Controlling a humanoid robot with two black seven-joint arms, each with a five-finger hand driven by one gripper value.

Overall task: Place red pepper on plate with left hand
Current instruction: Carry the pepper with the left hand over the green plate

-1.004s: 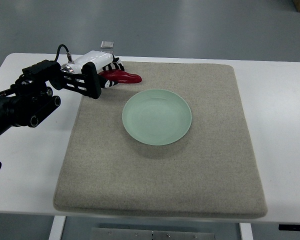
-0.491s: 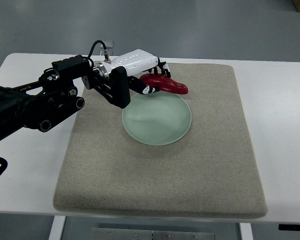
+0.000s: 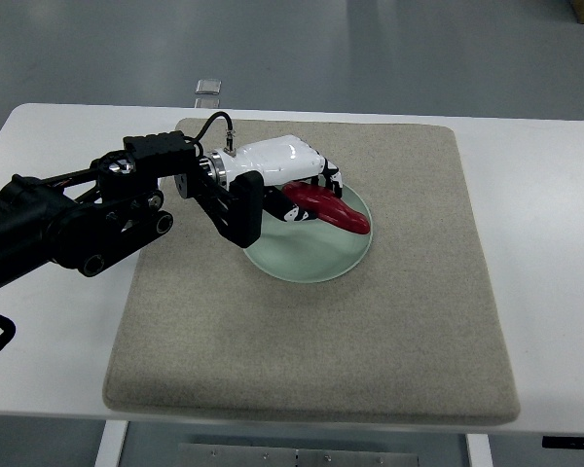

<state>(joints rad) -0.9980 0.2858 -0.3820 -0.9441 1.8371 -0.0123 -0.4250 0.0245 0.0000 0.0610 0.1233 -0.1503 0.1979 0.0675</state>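
Pepper (image 3: 329, 208) in our left hand (image 3: 297, 185), fingers (image 3: 323, 181) clamped on it, we are holding it over the plate (image 3: 307, 255), transport looking done and only the lowering and release left.

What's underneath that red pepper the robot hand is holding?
The pale green plate lies under the red pepper, which the left hand grips. The plate rests on a beige mat. The hand and arm cover the plate's left part.
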